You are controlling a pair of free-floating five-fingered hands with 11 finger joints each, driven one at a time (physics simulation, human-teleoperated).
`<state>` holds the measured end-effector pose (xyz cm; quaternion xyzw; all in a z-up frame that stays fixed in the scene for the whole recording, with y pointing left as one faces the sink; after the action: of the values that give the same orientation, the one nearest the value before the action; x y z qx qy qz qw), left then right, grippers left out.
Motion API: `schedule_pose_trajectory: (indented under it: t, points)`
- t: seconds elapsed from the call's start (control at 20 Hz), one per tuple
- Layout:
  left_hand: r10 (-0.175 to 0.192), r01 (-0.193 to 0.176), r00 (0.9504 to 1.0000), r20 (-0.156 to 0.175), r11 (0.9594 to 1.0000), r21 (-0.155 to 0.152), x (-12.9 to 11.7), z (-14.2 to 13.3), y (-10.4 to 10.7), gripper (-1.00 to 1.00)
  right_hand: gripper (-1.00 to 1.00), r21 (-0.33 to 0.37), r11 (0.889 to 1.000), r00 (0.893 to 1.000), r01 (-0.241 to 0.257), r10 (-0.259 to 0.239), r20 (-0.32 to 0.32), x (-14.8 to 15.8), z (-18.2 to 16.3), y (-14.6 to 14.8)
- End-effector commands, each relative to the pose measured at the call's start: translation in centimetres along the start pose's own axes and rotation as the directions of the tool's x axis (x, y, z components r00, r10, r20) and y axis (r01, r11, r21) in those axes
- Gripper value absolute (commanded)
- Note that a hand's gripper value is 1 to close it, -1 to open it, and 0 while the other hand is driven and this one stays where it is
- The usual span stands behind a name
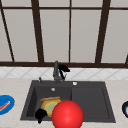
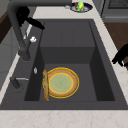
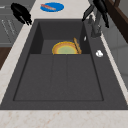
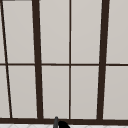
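My right hand (image 1: 64,68) hovers at the top of the dark faucet (image 1: 56,71), just right of it, fingers spread and holding nothing. It also shows by the faucet (image 2: 17,30) as my right hand (image 2: 26,16), again as my right hand (image 3: 98,7), and at the bottom edge as my right hand (image 4: 62,124). My left hand (image 1: 40,114) hangs over the sink's front left edge with relaxed fingers, seen too as my left hand (image 2: 121,56) and my left hand (image 3: 21,12). A yellow plate with a green centre (image 2: 61,82) lies in the basin, a wooden stick (image 2: 45,85) beside it.
A big red ball (image 1: 67,115) covers the front rim of the dark sink (image 1: 90,100). A blue plate with a sausage (image 1: 5,103) sits on the left counter, a dark bowl (image 1: 125,108) on the right. Behind the faucet is a window (image 4: 70,62).
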<state>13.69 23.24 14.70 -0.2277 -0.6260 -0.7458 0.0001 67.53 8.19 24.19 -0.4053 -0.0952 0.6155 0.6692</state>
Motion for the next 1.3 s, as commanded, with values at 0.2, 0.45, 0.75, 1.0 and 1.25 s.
schedule_pose_trajectory:
  t: [0.2, 0.45, 0.75, 1.0, 1.25]
  points:
    - [0.000, 0.000, 1.0000, 0.000, 1.0000, 0.000, 0.0, 0.0, 0.0, 0.00, -1.00, 0.002, 0.998, 0.993, 0.057, -0.057, 0.104, -4.3, 1.8, -0.7]
    - [0.000, 0.000, 1.0000, 0.000, 1.0000, 0.000, 0.0, 0.0, 0.0, 0.00, -1.00, 0.014, 0.997, 0.991, 0.073, -0.074, 0.114, -6.6, 2.7, -0.2]
    - [0.000, 0.000, 1.0000, 0.000, 1.0000, 0.000, 0.0, 0.0, 0.0, 0.00, -1.00, 0.045, 0.997, 0.987, 0.065, -0.071, 0.144, -9.6, 3.0, 1.2]
    - [0.000, 0.000, 1.0000, 0.000, 1.0000, 0.000, 0.0, 0.0, 0.0, 0.00, -1.00, 0.055, 0.993, 0.981, 0.101, -0.109, 0.161, -12.3, 4.1, 1.9]
    - [0.000, 0.000, 1.0000, 0.000, 1.0000, 0.000, 0.0, 0.0, 0.0, 0.00, -1.00, 0.064, 0.995, 0.985, 0.082, -0.091, 0.146, -13.3, 4.7, 2.3]
